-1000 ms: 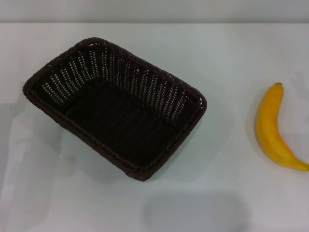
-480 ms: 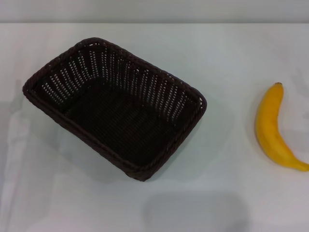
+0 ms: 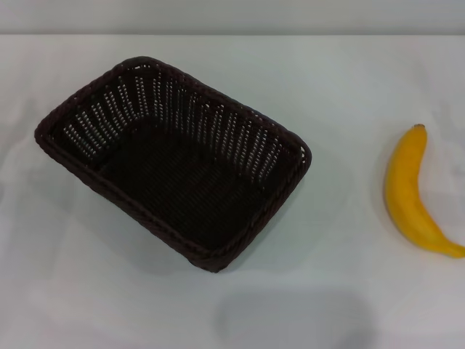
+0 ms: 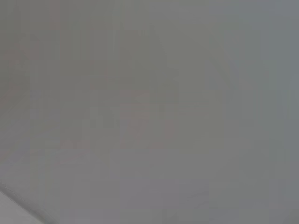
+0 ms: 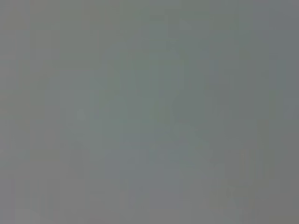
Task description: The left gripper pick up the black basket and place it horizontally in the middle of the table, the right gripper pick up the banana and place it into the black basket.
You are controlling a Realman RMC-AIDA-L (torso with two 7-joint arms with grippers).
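The black basket (image 3: 173, 161) is a dark woven wicker basket standing upright on the white table (image 3: 341, 87), left of the middle, turned at a slant with one corner toward the front. It holds nothing. The banana (image 3: 411, 193) lies flat on the table at the right, stem tip pointing away from me, apart from the basket. Neither gripper shows in the head view. Both wrist views show only a plain grey surface.
The table's far edge (image 3: 232, 34) runs across the top of the head view. A faint grey shadow patch (image 3: 294, 320) lies on the tabletop in front of the basket.
A faint shadow on the table left of the basket has faded away toward the left. The basket and the banana have not moved.
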